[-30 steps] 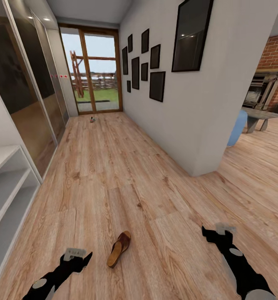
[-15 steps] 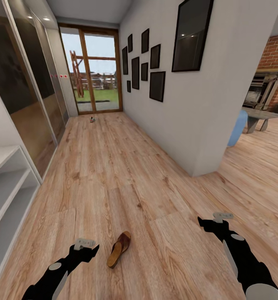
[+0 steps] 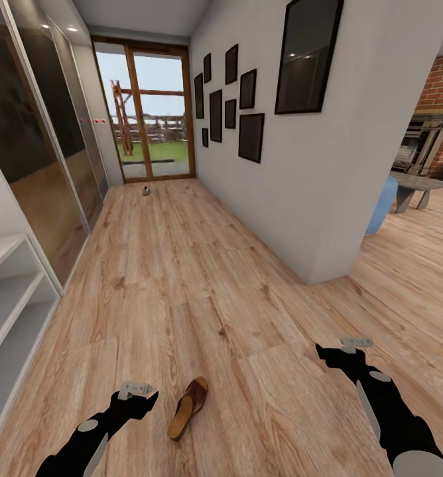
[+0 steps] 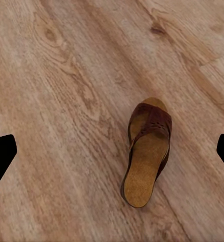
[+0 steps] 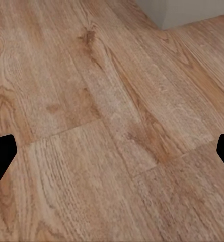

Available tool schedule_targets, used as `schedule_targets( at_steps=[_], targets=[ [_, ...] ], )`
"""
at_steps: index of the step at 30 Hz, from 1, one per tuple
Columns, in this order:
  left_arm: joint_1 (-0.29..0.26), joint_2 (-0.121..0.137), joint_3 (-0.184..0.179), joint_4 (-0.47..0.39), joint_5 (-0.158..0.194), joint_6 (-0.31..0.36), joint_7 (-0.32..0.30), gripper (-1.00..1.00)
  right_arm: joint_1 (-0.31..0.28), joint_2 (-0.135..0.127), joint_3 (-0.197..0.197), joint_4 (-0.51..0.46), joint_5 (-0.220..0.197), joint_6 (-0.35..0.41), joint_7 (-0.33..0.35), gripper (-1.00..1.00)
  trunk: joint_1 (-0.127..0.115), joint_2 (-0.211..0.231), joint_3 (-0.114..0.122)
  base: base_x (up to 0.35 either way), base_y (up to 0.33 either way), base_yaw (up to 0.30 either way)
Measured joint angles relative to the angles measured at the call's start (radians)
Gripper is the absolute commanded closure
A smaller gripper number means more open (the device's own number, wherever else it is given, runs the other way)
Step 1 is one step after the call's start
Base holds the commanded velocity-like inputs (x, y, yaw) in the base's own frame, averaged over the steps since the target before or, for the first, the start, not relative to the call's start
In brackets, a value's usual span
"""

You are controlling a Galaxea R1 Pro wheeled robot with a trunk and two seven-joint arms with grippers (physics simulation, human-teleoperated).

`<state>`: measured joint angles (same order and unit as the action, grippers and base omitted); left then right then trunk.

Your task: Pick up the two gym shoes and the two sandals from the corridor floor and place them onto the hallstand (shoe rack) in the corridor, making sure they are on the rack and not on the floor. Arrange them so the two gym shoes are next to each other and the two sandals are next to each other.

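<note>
Sandal point(image 3: 188, 409) lies flat on the corridor floor point(image 3: 182, 285), just beside the left gripper point(image 3: 136, 393), fingers spread and empty; right gripper point(image 3: 346, 350) hovers well apart, likewise wide open. Pale shelving unit point(image 3: 9, 311) at left, a small shoe point(image 3: 146, 191) far down by the glass door point(image 3: 145, 112).

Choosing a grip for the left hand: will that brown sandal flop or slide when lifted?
The sandal lies flat on the floor, so it probably won't roll. Its thick tan footbed looks fairly stiff; the wide strap may flex. It seems light, so a push from the open left hand could slide it.
</note>
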<state>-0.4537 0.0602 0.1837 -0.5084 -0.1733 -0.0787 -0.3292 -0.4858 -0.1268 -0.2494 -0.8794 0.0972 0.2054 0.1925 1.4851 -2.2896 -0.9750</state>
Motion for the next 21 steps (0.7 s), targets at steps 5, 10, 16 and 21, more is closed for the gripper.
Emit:
schedule_targets(
  at_steps=[5, 10, 16, 21],
  targets=[
    [0.000, 0.000, -0.002, 0.001, -0.001, 0.001, 0.000, -1.00, 0.000, -0.001, 0.000, -0.001, 0.001, 0.000, -0.001, -1.00, 0.000, 0.000, 0.000, 0.006, 0.000, 0.000],
    [0.000, 0.000, -0.003, 0.002, -0.002, 0.001, 0.000, -1.00, 0.000, -0.001, -0.001, -0.001, 0.001, 0.000, -0.001, -1.00, 0.000, 0.000, 0.000, 0.002, 0.000, -0.042],
    [0.000, 0.001, -0.005, 0.002, -0.002, 0.003, -0.001, -1.00, 0.000, -0.001, -0.002, -0.001, 0.001, 0.000, -0.001, -1.00, 0.000, 0.000, 0.000, 0.001, 0.000, -0.201],
    [-0.001, 0.000, -0.006, 0.003, -0.002, 0.004, -0.001, -1.00, 0.000, -0.001, -0.002, -0.001, 0.001, 0.000, -0.001, -1.00, 0.000, 0.000, 0.000, 0.000, 0.000, -0.272]
  ],
)
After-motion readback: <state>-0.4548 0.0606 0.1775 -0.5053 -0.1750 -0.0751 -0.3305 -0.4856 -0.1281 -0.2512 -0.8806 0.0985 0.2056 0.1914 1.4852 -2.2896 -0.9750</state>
